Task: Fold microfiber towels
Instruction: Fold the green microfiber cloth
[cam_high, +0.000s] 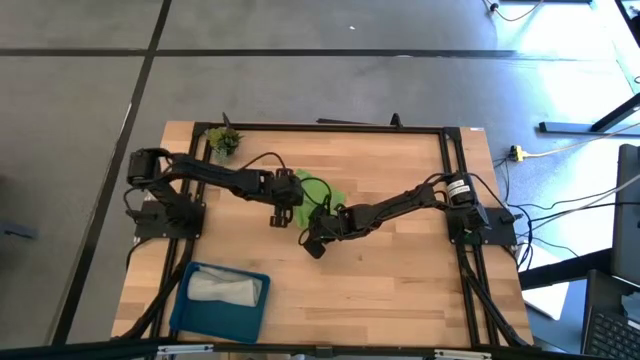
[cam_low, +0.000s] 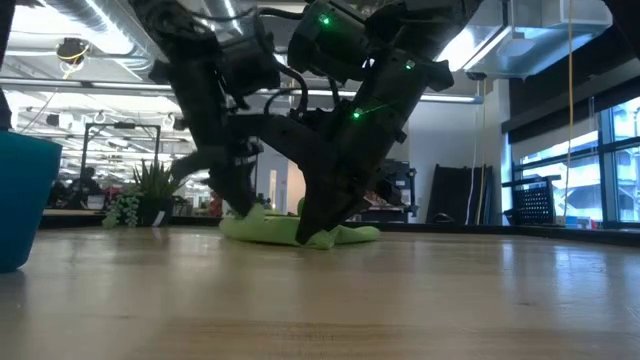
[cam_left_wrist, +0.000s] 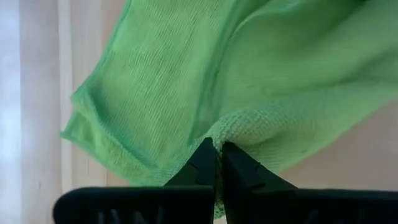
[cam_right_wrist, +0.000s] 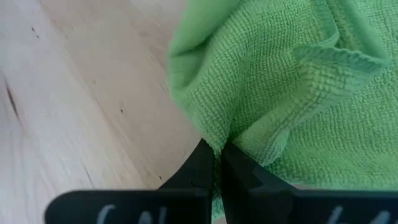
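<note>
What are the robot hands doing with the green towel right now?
Left gripper shut on green towel. Right gripper shut on it too. Towel bunched at table middle. Nothing in the way.

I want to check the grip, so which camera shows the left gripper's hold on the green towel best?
The left wrist view: the left gripper is shut on a bunched fold of the green towel, close up. The high view shows only where it sits; the low view has dark arms blocking the pinch; the right wrist view shows only the right gripper's pinch.
</note>
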